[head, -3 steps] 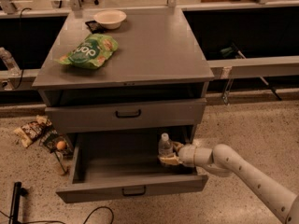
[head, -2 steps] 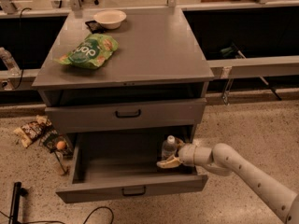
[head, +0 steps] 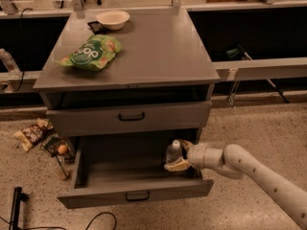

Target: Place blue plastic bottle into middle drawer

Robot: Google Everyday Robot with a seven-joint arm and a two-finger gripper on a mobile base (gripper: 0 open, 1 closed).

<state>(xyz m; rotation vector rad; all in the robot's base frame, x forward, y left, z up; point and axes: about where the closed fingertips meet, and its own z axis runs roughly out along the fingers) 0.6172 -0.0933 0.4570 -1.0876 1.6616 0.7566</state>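
Over the last second the small clear blue plastic bottle (head: 173, 152) has edged rightward and now stands upright in the open wide grey middle drawer (head: 120, 174), near its right wall. The end effector (head: 179, 155) is open beside it. Next seems to be backing out under the closed upper grey drawer (head: 158, 114)
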